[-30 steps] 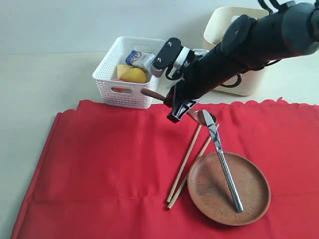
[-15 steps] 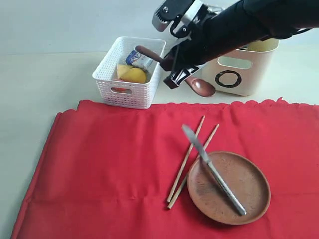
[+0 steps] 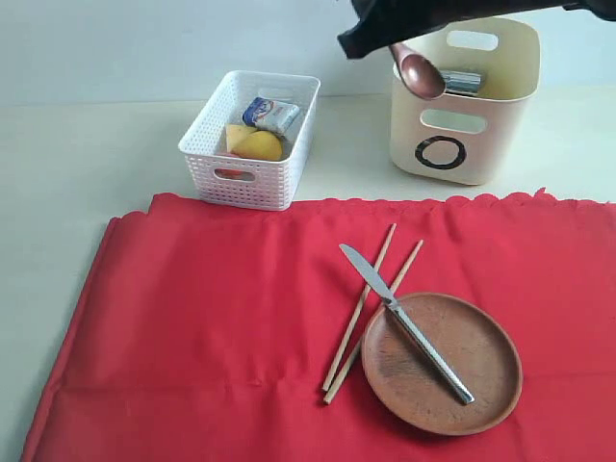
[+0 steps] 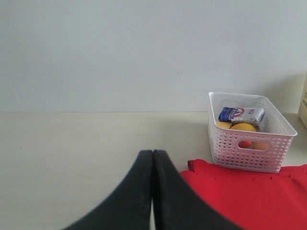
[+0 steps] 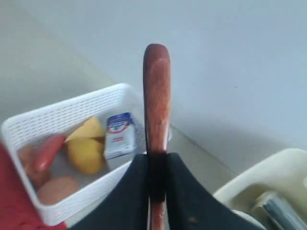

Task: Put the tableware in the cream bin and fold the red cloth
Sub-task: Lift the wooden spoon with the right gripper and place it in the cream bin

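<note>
Wooden spoon pinched by its handle in the right hand, up by the cream bin.
Only the exterior view shows the spoon's bowl against the bin's rim; the right wrist view shows the grip itself. The left hand is clenched and empty.

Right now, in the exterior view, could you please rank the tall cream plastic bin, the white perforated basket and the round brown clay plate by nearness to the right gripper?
1. Tall cream plastic bin, back right, beside the right gripper.
2. White perforated basket, back left.
3. Round brown clay plate, front right.
</note>
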Robot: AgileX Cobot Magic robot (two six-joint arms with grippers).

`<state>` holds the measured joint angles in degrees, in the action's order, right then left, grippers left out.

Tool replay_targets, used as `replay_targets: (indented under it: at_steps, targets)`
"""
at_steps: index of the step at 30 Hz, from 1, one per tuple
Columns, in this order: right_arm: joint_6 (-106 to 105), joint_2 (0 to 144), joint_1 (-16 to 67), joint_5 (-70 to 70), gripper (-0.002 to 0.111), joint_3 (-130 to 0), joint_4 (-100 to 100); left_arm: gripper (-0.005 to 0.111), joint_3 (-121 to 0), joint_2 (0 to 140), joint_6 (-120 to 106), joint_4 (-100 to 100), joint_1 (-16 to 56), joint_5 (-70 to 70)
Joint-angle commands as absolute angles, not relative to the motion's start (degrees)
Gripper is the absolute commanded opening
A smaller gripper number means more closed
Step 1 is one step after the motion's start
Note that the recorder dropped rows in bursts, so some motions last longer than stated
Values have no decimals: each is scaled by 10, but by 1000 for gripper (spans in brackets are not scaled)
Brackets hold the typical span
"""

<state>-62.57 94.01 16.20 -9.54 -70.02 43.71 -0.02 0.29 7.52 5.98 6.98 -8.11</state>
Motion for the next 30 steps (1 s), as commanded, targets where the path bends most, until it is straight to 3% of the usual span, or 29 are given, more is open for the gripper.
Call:
replay_targets:
  at_steps: [1, 15, 21, 30]
  targets:
    - [-598, 946, 152, 16, 0, -703, 440, 1, 0, 0, 76, 58, 74, -79]
    - [-599, 1052, 152, 328, 0, -703, 531, 1, 0, 0, 76, 58, 74, -79]
    - [-527, 1090, 123, 341, 0, -703, 540, 1, 0, 0, 75, 58, 74, -79]
    - [-497, 1123, 78, 240, 0, -703, 539, 1, 0, 0, 76, 58, 74, -79]
